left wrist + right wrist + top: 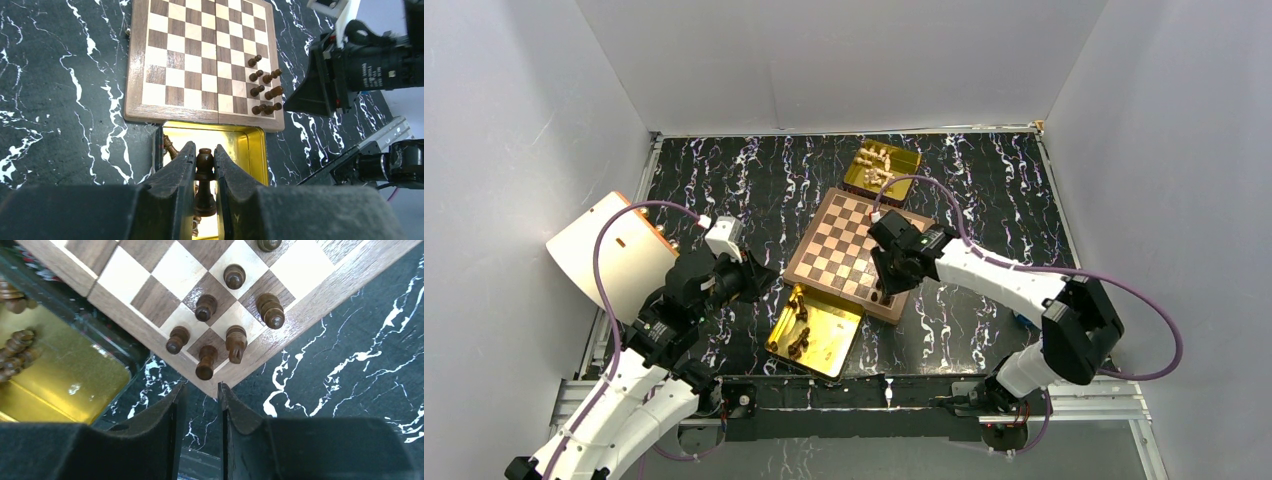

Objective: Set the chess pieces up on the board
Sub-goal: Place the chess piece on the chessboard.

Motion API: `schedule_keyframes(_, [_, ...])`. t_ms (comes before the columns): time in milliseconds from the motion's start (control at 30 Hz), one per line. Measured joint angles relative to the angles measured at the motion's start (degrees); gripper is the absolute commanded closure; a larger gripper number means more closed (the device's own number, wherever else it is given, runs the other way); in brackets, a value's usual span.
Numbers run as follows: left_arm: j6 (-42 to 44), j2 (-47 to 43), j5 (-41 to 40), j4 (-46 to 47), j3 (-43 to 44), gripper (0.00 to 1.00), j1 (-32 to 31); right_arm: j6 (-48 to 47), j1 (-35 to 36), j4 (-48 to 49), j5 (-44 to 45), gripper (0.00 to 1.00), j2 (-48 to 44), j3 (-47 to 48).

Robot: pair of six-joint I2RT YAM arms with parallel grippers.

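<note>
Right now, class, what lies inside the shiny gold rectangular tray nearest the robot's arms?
In the gold tray, dark brown wooden chess pieces cluster along the left side; the rest shows bare. In the left wrist view, the left gripper, shut on one piece, hides part.

Several dark brown chess pieces (206, 307) stand upright, clustered on one corner of the checkered board (185, 265).
</note>
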Motion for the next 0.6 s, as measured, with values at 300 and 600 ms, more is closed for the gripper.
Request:
schedule_keyframes(300, [-7.9,2.0,3.5,2.3,0.0,1.0,0.0,-0.8,0.1,1.4,-3.3,0.56,-6.7,5.2])
schedule_keyframes(600, [-19.9,3.6,8.4,11.0,0.0,1.0,0.0,-0.3,1.1,18.1,-18.6,0.47,-11.5,5.0])
